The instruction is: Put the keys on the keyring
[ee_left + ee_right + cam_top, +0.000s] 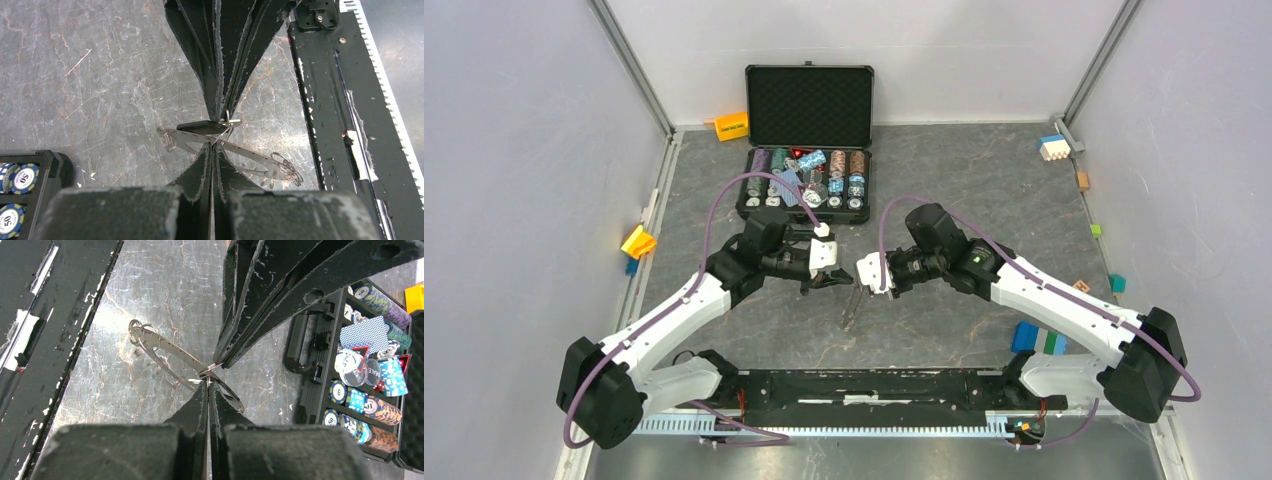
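Closure is seen on both pincers. The left pincer (pixel 212 150) is shut tight, and the rim of the keyring (pixel 250 156) is pinched between its tips, about halfway along the ring. The right pincer (pixel 207 387) is shut as well and is set tip to tip against the left one, so that the two nearly touch. Its tips are placed at the same part of the keyring, where a dark key (pixel 200 127) and a small wire loop are found. Whether the key, the loop or the ring itself is pinched there cannot be told.

The keyring is held in the air over the table (pixel 100 75), between the two arms, and is seen almost edge-on and tilted. A bunch of thin wire rings (pixel 286 167) is hung at its end nearer to the arm bases.

Farther away, an open black case (pixel 809 105) is laid at the far side of the table, with its lid upright. Chips (pixel 372 410) are stored in it in rows. Some coloured blocks (pixel 638 241) are scattered along the walls.
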`<state>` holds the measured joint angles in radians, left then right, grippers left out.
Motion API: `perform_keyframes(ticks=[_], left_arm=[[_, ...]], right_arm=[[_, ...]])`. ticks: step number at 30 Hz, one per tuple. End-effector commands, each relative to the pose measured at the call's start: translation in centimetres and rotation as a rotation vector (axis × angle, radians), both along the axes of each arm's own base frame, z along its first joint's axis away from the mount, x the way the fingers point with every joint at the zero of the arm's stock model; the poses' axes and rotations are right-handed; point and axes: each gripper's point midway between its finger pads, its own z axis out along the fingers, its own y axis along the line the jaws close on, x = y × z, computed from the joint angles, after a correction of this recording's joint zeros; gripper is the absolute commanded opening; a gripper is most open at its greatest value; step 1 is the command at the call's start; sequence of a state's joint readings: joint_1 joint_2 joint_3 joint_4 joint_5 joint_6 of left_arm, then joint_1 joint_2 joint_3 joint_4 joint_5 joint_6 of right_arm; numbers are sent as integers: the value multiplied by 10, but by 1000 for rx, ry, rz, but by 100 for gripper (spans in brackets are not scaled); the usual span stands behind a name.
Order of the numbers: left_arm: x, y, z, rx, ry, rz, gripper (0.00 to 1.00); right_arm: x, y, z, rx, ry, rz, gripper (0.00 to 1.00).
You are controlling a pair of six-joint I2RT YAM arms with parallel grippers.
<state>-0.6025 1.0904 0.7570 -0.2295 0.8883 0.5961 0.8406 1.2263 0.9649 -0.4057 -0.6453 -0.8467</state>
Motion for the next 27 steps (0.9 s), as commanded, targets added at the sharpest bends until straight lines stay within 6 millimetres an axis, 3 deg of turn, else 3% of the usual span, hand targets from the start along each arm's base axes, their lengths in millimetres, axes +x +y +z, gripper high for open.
perform_keyframes(ticks=[1,12,27], left_arm=[[9,-5,16,-32,-65,7,2],[16,-7,21,-43,-26,61,2],[8,-9,24,-70,-25,25,2]], right_arm=[[-1,2,8,18,-32,20,0],[1,1,7,16,-38,4,0],[11,4,9,25,-31,-57,0]])
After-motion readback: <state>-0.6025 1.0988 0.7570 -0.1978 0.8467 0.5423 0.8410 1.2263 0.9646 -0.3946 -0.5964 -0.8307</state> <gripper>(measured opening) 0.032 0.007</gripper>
